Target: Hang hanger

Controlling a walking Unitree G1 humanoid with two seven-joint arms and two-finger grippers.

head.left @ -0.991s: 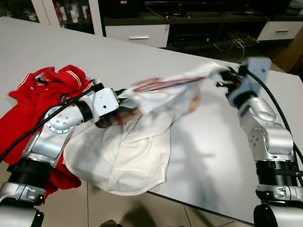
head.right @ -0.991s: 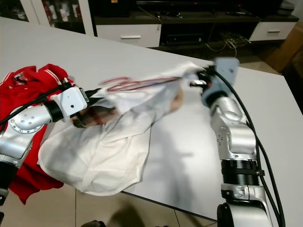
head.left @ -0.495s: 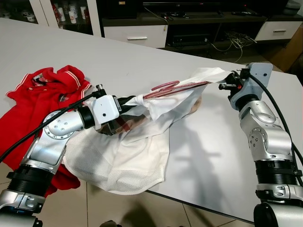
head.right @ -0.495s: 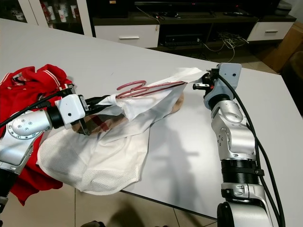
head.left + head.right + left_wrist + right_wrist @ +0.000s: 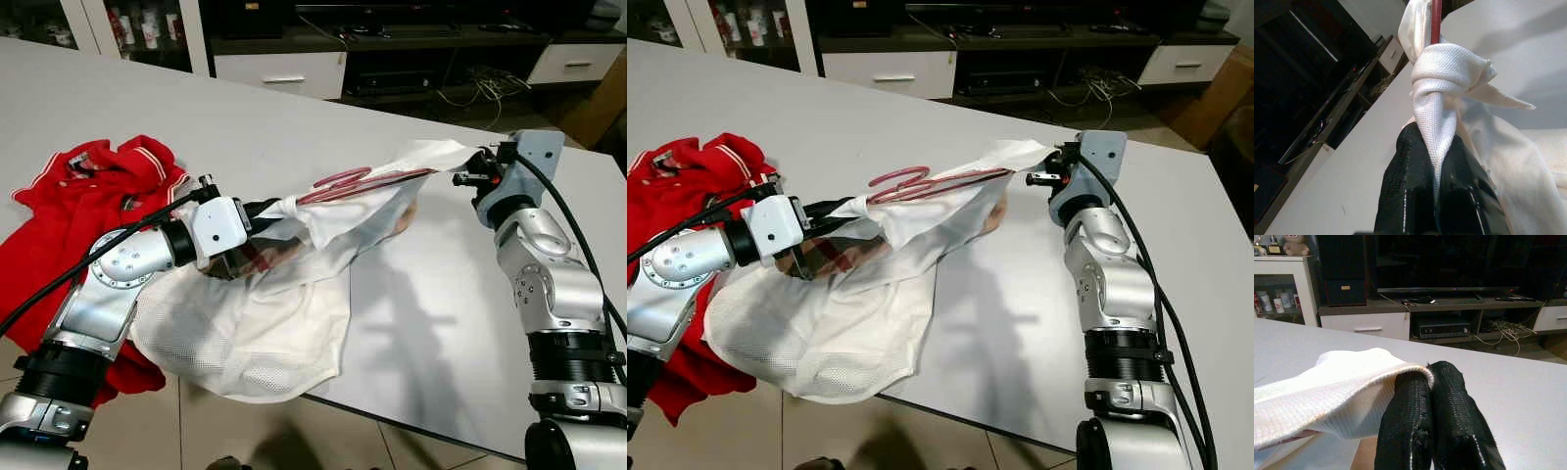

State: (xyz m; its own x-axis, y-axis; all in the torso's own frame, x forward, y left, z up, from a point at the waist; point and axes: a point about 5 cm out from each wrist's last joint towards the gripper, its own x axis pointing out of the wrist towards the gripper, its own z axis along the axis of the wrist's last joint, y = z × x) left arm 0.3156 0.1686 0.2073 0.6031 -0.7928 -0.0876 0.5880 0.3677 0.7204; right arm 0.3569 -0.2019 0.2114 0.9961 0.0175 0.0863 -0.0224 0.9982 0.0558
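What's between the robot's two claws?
A white shirt with a red hanger inside stretches from the left gripper to the right gripper, seen from both eye views.

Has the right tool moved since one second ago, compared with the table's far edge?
Yes. The right tool, shut on the white shirt, has shifted slightly down and toward the robot, away from the table's far edge.

Left claw [image 5: 1436, 161] pinching white shirt [image 5: 1442, 98]
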